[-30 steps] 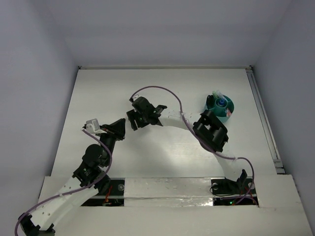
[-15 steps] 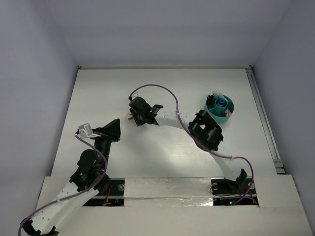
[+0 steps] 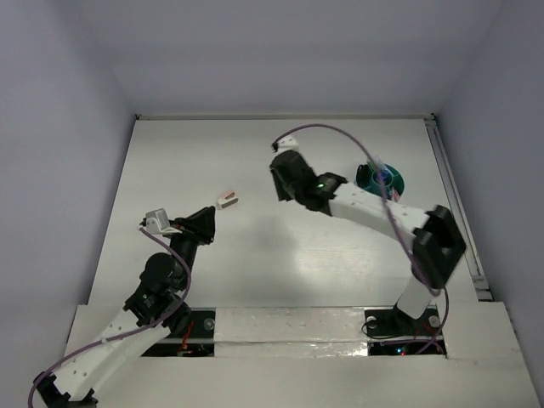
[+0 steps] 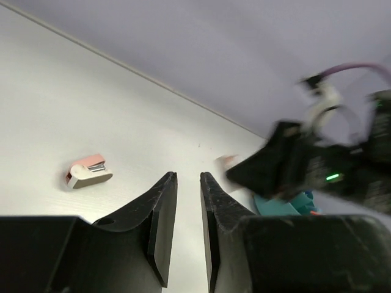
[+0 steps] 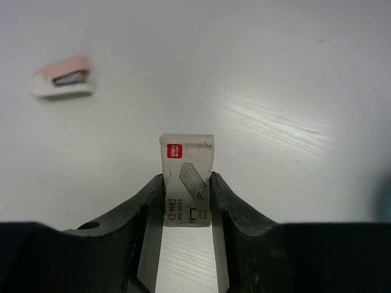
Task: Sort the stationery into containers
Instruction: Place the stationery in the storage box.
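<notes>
My right gripper (image 5: 187,178) is shut on a small white box of staples (image 5: 187,165) and holds it above the table; in the top view this gripper (image 3: 283,187) hangs left of the teal cup (image 3: 393,181). The cup holds a blue-capped item and is partly hidden behind the right arm. A small pink-and-white mini stapler (image 3: 227,200) lies on the table between the two grippers; it also shows in the right wrist view (image 5: 63,78) and the left wrist view (image 4: 88,172). My left gripper (image 4: 188,178) is empty, its jaws a narrow gap apart, near the stapler (image 3: 207,216).
The white table (image 3: 195,153) has walls at the back and both sides, and a rail (image 3: 450,195) runs along its right edge. The right arm's elbow (image 3: 438,242) stands high at the right. A purple cable (image 3: 340,132) loops over the right arm.
My right gripper has swung right and up from the table's middle toward the cup, carrying the staple box and uncovering the mini stapler. The left arm has shifted slightly.
</notes>
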Available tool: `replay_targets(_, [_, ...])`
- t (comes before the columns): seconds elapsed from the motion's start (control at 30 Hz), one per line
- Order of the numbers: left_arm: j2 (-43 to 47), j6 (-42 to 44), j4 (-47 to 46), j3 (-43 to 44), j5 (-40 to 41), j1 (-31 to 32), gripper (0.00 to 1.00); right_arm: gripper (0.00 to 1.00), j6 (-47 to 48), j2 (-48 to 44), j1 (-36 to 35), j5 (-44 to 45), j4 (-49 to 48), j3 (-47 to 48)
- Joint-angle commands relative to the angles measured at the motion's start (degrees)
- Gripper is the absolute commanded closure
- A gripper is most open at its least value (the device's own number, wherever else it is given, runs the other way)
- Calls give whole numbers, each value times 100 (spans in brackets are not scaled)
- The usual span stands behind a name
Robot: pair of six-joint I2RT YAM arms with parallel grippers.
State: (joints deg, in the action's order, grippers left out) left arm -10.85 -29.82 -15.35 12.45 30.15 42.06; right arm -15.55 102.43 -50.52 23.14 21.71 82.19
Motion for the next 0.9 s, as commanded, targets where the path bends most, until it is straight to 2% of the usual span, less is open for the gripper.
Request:
replay_targets(0.0, [-241, 91, -389, 38, -281, 39, 81, 74, 26, -1169, 613, 727, 359, -589])
replay_targets(0.17, [-461, 73, -468, 47, -361, 39, 80, 74, -97, -1963, 1333, 1149, 1089, -1222])
replay_targets(0.33, [-462, 82, -521, 3, -378, 39, 80, 75, -141, -2490, 2001, 1009, 1326, -1609])
replay_targets(0.6, [-558, 82, -556, 21, -414, 39, 80, 75, -203, -2456, 2468, 868, 1898, -1636])
replay_targets(0.87, [-549, 82, -565, 3, -431, 39, 80, 74, -97, -2421, 2758, 780, 1599, -1847])
